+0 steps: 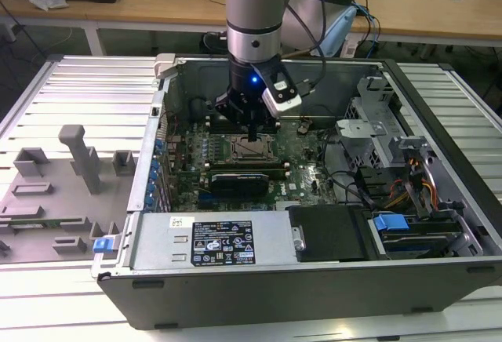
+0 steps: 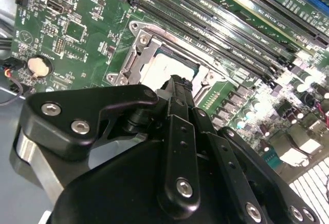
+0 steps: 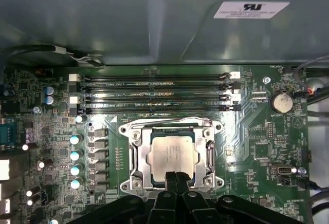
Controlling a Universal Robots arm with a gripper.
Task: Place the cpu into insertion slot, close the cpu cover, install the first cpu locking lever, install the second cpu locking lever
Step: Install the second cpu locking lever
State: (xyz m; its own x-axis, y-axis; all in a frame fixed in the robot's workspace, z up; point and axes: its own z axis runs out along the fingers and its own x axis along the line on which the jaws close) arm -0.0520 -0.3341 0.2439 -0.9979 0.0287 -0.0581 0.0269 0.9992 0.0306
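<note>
1. Your gripper (image 3: 176, 175) has its fingers pressed together, holding nothing, tips roughly above the cpu (image 3: 171, 154).
2. You will find the cpu seated flat in the insertion slot (image 3: 133, 154) on the motherboard (image 3: 257, 131).
3. The cpu cover (image 3: 167, 127) lies around the chip.

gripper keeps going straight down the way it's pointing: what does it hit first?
Most likely the cpu seated in its socket: the gripper points down roughly at it. Depth is unclear, so it could land on the socket frame instead.

The gripper (image 1: 251, 134) hangs just above the cpu cover (image 1: 252, 150) on the motherboard (image 1: 302, 171), inside the open computer case (image 1: 329, 279).
</note>
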